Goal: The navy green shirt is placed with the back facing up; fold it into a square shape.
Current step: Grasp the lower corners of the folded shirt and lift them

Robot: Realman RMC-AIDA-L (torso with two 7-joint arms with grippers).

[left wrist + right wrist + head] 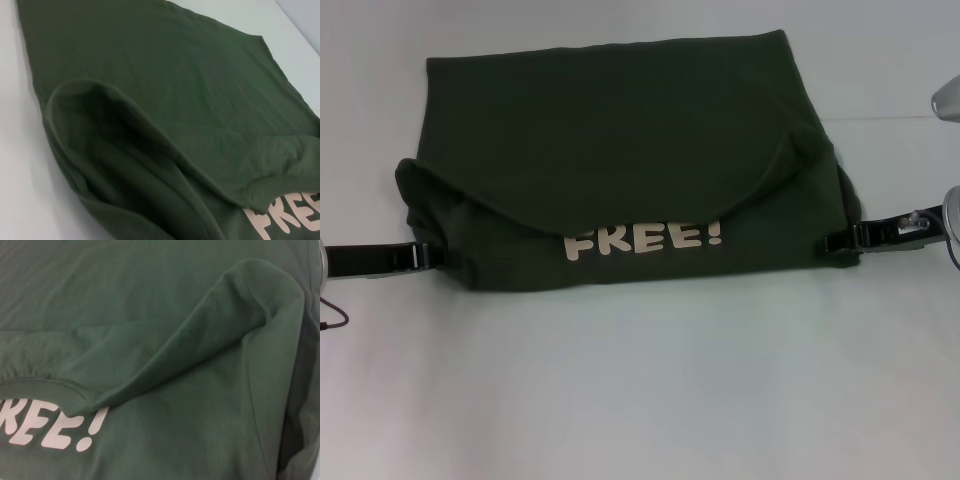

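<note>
- Left gripper (438, 254): black, low at the table's left side, tips against the left edge of the shirt; spread or pinching, could not tell.
- Thin dark cable (332, 312): looped on the table at the left border, below the left arm.
- Navy green shirt (620, 140): lay folded in the middle of the table, wider than deep, far bigger than either gripper. Plain upper layer lapped over the near part, its curved hem (650, 225) sagging across the lettering. Left corner rounded and puffed up; in the left wrist view the same fold (100, 130) stood open as a hollow pocket. Far edge straight, near edge straight and flat on the table.
- "FREE!" lettering (645, 240): cream, on the near strip of the shirt, tops of the letters covered by the hem; also seen in the right wrist view (55, 427).
- Right gripper (842, 242): black, low at the right side, tips at the shirt's right edge; finger state could not be told.
- Table (640, 400): pale, wide bare band in front of the shirt, narrower bands to either side and behind.
</note>
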